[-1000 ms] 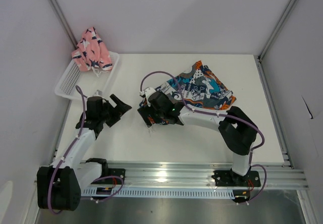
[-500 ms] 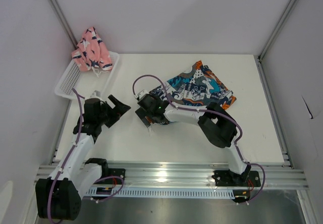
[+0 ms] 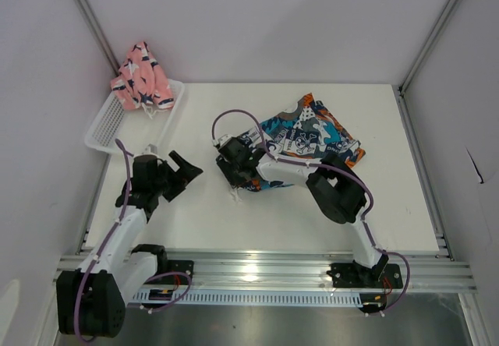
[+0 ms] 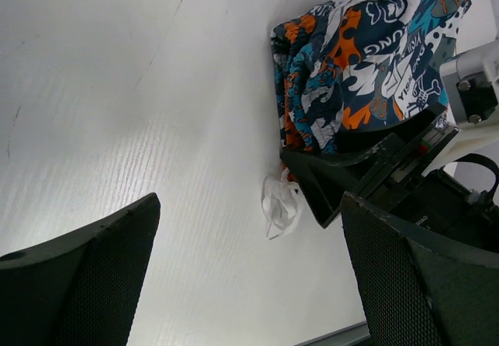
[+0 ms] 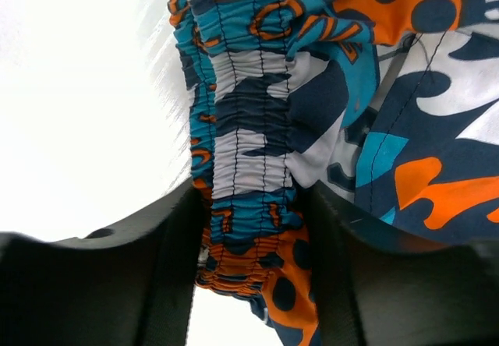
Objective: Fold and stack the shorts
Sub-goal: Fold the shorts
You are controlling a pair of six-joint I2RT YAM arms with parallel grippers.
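The printed shorts (image 3: 308,137), blue, orange, white and grey, lie crumpled at the table's middle right. My right gripper (image 3: 234,163) is at their left edge. In the right wrist view its fingers press both sides of the gathered elastic waistband (image 5: 249,167), so the right gripper (image 5: 253,229) is shut on it. The left gripper (image 3: 183,171) hovers open a short way left of the shorts, holding nothing. Its wrist view shows the left gripper (image 4: 249,206) over bare table, with the printed shorts (image 4: 359,58) beyond. The pink shorts (image 3: 140,77) sit bunched on the basket's far end.
A white mesh basket (image 3: 105,128) stands at the table's far left corner. A white drawstring end (image 4: 279,202) lies on the table beside the right gripper. Walls and metal frame posts enclose the table, and a rail (image 3: 257,272) runs along the near edge.
The right gripper pushed left, came back to the waistband edge and closed on it, bunching the cloth. The left arm shifted only slightly and stayed open.
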